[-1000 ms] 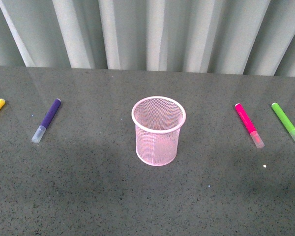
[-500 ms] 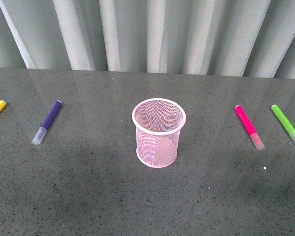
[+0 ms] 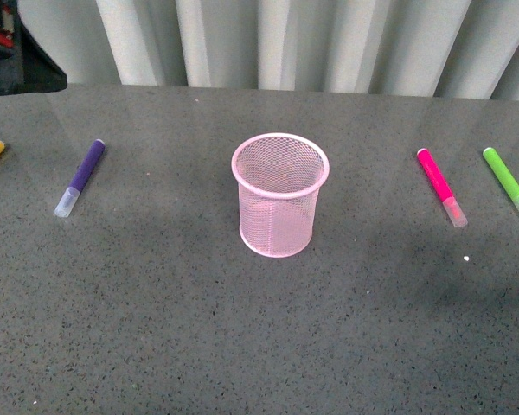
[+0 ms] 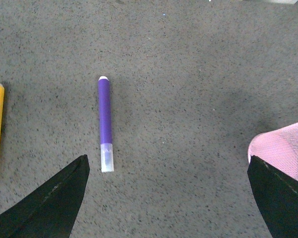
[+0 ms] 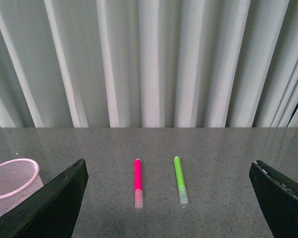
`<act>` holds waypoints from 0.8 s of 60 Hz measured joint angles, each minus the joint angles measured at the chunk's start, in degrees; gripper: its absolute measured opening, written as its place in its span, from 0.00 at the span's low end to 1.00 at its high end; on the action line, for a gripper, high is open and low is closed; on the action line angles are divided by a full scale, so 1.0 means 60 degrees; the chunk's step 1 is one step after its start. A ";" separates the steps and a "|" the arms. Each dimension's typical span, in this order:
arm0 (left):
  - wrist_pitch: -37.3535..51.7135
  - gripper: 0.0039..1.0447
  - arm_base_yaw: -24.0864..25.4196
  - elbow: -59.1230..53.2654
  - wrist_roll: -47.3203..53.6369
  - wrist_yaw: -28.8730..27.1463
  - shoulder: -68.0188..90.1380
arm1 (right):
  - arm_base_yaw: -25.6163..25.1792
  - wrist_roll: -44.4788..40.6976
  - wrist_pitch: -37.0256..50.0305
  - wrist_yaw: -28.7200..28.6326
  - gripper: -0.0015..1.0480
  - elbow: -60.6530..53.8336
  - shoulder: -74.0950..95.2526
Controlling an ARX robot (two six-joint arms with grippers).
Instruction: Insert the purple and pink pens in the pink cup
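Here, purple pen (image 4: pixel 105 124), apart from spread left claw (image 4: pixel 167 161)

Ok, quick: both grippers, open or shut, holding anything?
Left gripper: open, holding nothing.
Right gripper: open, holding nothing.

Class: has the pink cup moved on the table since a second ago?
No. The pink cup shows higher, but the purple pen and pink pen rose equally; the camera shifted.
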 joint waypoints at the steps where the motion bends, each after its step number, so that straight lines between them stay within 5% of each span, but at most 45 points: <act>1: -0.0131 0.94 -0.0036 0.0248 0.0211 -0.0022 0.0295 | 0.0000 0.0000 0.0000 0.0000 0.93 0.0000 0.0000; 48: -0.1206 0.94 -0.0109 0.3982 0.0678 -0.0240 0.4914 | 0.0000 0.0000 0.0000 0.0000 0.93 0.0000 0.0000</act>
